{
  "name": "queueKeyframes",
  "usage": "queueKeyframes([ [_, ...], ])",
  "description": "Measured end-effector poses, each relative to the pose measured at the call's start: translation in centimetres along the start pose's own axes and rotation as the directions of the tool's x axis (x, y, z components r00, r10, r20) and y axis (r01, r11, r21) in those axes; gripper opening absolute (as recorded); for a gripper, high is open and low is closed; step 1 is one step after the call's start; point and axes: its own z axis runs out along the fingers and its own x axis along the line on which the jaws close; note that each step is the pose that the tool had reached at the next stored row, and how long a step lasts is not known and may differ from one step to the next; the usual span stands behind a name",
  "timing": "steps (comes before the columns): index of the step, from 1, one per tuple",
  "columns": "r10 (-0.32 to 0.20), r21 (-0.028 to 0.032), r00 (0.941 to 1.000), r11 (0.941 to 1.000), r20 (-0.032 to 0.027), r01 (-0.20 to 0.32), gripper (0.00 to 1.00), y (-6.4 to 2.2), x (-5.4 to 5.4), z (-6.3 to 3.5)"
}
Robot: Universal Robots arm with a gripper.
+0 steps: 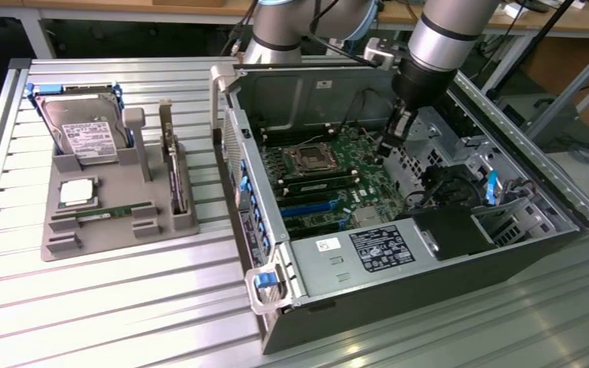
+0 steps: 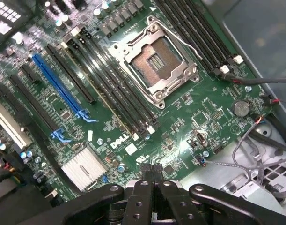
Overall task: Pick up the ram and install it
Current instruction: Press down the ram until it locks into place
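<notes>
A black and grey desktop computer case (image 1: 407,253) lay on its side with its panel off on a ribbed aluminium workbench (image 1: 100,307), the posture that left its interior open to reach from above. Inside, the green motherboard (image 2: 180,117) faced upward, its square silver processor socket (image 2: 154,63) empty and its long black memory slots (image 2: 114,89) running beside it; in the exterior view at least one module appeared already seated near the socket. White lettering on the board read "DELL" (image 2: 119,140).

On the exterior view's left, a grey moulded parts tray (image 1: 110,215) kept components apart in fitted recesses, evidently so each could be gripped cleanly: a silver hard drive (image 1: 85,130) in blue rails, its white label too small to read, a square silver processor chip (image 1: 77,192), and a taller card standing on edge (image 1: 177,180). The ram (image 1: 116,211), a thin green stick, rested in its low slot at the tray's front, untouched.

The robot arm's black gripper (image 2: 152,176) hovered inside the case above the motherboard's edge, well apart from the tray, its fingers pressed together and holding nothing.
</notes>
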Motion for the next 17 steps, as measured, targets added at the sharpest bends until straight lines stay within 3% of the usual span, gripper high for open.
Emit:
queueKeyframes([
  [4, 0.091, -0.0002, 0.9958, 0.9958, -0.0009, -0.091, 0.10, 0.00, 0.00, 0.01],
  [7, 0.172, -0.0004, 0.9851, 0.9851, -0.0017, -0.172, 0.10, 0.00, 0.00, 0.01],
  [12, 0.315, -0.0003, 0.9492, 0.9492, -0.0034, -0.315, 0.10, 0.00, 0.00, 0.01],
  [17, 0.426, -0.0002, 0.9045, 0.9045, -0.0046, -0.426, 0.10, 0.00, 0.00, 0.01],
])
